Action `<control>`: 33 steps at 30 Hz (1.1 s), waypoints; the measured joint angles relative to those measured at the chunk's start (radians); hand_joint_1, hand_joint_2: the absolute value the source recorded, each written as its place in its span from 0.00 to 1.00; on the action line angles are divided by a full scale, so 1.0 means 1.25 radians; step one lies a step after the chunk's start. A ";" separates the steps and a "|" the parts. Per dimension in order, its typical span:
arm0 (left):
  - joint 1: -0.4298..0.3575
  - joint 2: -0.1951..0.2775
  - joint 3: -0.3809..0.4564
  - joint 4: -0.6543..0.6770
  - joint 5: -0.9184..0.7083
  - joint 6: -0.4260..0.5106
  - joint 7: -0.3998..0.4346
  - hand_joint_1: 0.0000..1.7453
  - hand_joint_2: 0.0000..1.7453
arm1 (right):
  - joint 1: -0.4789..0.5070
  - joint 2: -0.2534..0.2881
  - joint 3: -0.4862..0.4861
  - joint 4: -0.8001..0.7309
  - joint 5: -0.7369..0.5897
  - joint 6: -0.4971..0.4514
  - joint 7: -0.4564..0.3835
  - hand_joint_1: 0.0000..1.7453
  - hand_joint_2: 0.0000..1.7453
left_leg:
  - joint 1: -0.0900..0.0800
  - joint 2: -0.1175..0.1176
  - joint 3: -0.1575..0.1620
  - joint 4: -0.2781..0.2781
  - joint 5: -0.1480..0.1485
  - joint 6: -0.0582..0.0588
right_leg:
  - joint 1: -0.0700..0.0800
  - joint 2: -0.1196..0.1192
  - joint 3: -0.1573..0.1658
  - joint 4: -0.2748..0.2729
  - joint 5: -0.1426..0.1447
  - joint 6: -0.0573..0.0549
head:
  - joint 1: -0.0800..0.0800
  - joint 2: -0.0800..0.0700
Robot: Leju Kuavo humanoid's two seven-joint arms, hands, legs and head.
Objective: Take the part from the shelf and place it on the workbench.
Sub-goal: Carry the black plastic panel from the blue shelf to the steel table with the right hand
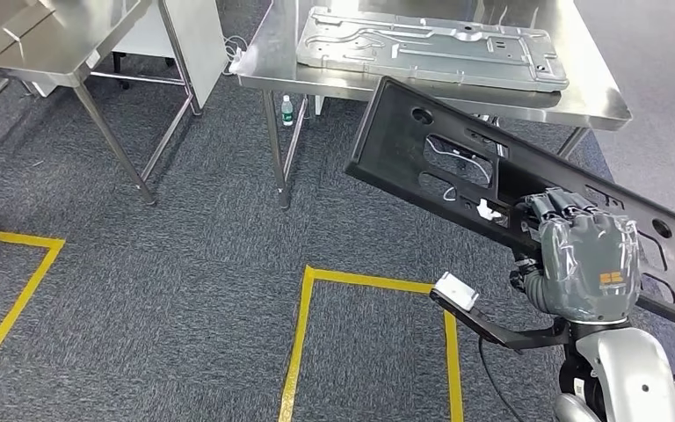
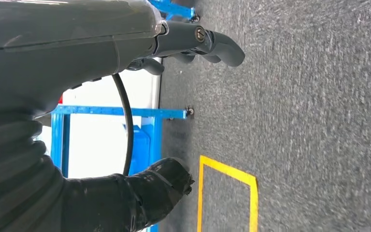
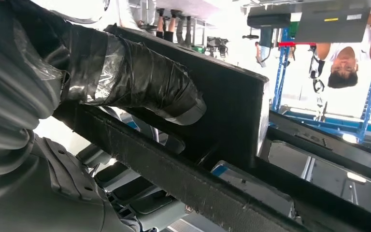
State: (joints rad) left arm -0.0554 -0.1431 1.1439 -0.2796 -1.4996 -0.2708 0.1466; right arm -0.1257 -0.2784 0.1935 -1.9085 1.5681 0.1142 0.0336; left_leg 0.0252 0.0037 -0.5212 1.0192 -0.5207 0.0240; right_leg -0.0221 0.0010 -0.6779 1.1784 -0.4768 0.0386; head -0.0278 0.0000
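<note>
The part is a long black plastic panel (image 1: pixel 422 149) with cut-outs, tilted in the air in front of the steel workbench (image 1: pixel 598 97). My right hand (image 1: pixel 584 255) grips it near its right end, fingers over the edge; in the right wrist view the taped thumb (image 3: pixel 149 82) presses flat on the black panel (image 3: pixel 232 111). My left hand (image 2: pixel 193 43) hangs beside me above grey carpet, fingers loosely apart and holding nothing.
A grey metal plate (image 1: pixel 431 44) lies on the workbench. A second steel table (image 1: pixel 44 44) stands at the back left. Yellow tape lines (image 1: pixel 303 325) mark the carpet. A small bottle (image 1: pixel 287 110) stands under the bench. Blue shelf frames (image 2: pixel 121 112) and a person (image 3: pixel 343 63) are nearby.
</note>
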 joint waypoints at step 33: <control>0.005 -0.001 0.010 -0.006 -0.001 0.002 -0.010 0.00 1.00 | -0.035 0.005 0.020 0.019 -0.002 0.024 0.002 1.00 1.00 | 0.011 -0.004 0.079 -0.034 -0.029 -0.023 | -0.014 -0.019 0.028 -0.107 0.036 0.016 | 0.002 0.000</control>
State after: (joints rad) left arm -0.0490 -0.1446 1.1561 -0.2875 -1.5003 -0.2678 0.1335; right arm -0.1700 -0.2720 0.2191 -1.8849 1.5652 0.1437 0.0362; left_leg 0.0392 -0.0007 -0.4226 0.9773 -0.5569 -0.0048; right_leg -0.0393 -0.0227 -0.6432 1.0450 -0.4318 0.0591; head -0.0258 0.0001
